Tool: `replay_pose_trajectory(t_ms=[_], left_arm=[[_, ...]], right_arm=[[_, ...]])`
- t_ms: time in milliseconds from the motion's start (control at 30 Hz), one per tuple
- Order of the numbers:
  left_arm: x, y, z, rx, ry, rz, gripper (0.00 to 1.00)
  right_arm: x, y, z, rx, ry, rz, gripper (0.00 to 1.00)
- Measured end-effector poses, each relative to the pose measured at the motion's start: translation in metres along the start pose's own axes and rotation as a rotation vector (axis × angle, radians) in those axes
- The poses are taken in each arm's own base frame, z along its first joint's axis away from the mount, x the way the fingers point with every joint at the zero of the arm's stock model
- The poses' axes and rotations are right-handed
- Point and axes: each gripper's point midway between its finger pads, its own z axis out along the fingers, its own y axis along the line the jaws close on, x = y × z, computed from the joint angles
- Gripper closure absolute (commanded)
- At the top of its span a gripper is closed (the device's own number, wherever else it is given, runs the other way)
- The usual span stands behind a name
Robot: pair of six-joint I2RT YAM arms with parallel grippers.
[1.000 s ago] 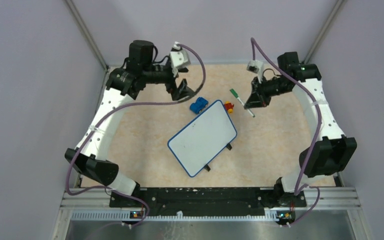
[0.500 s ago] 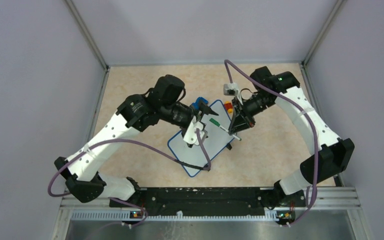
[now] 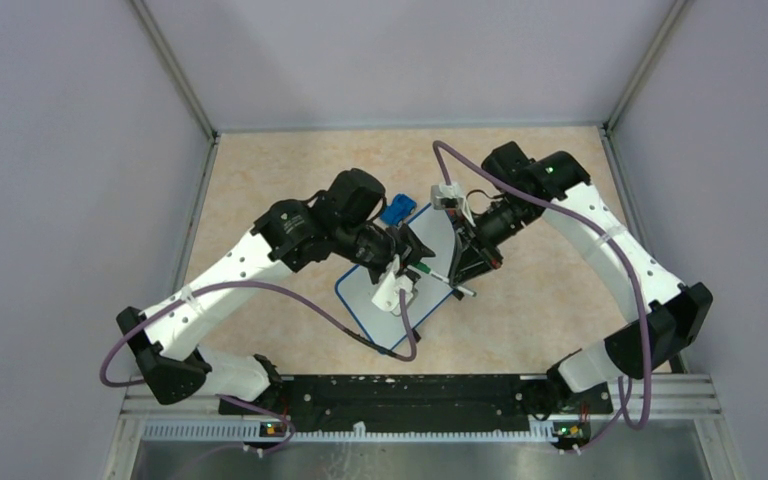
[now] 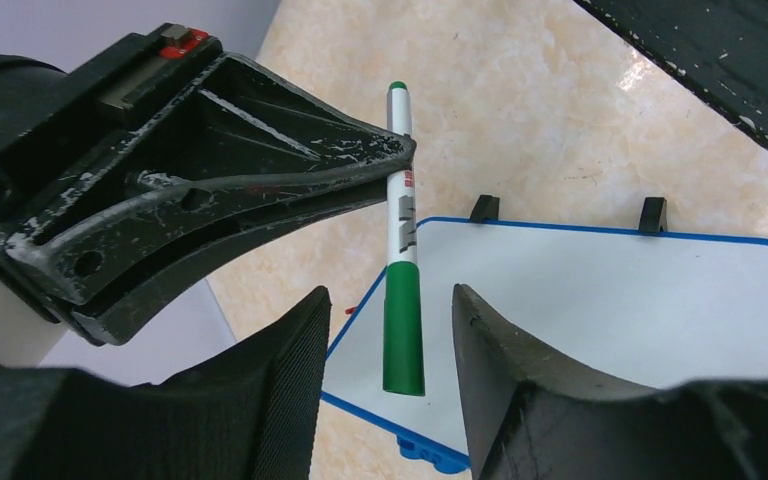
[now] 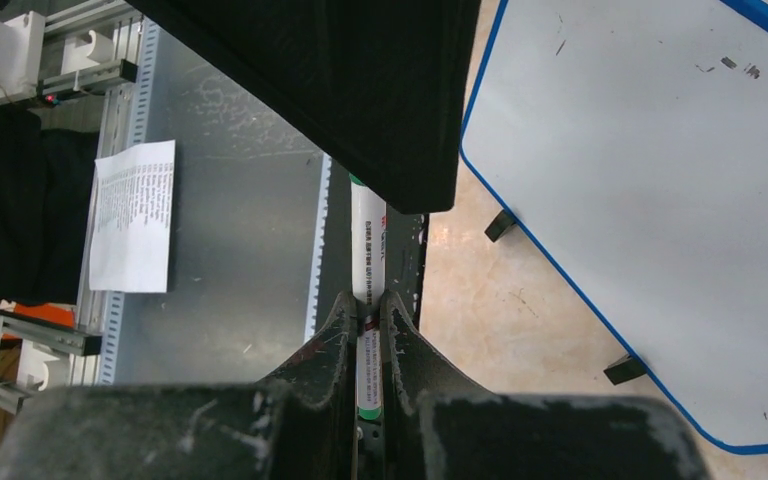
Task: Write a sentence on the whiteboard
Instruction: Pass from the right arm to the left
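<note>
We see the right claw [image 4: 405,165] pinching the marker [image 4: 401,250] by its white barrel, its fingers pressed tight against it. The marker's green cap [image 4: 403,345] reaches into the gap between the fingers [image 4: 295,350] of the left claw [image 4: 388,325]. Those fingers stand spread, one on either side of the cap, with space left on both sides. The whiteboard [image 4: 610,300] lies on the table [image 4: 520,90] beneath both claws, its black feet [image 4: 482,208] on the edge beyond the left claw. A blue toy [image 4: 430,455] sits just beside the board's edge, behind the left claw.
</note>
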Motion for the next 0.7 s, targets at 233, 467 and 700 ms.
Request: replay_pose_trajectory(t_ms=[233,467,700], left_arm=[[0.003,-0.005,0.003,0.013,0.006,0.019,0.65],[0.001,-0.008,0.0,-0.002,0.011,0.01,1.0],[0.008,-0.002,-0.005,-0.081,0.042,-0.099,1.0]], right_arm=[[-0.001,0.003,0.002,-0.007,0.005,0.002,1.0],[-0.003,0.003,0.001,-0.004,0.001,-0.001,0.8],[-0.019,-0.017,-0.003,0.088,-0.061,0.044,0.18]])
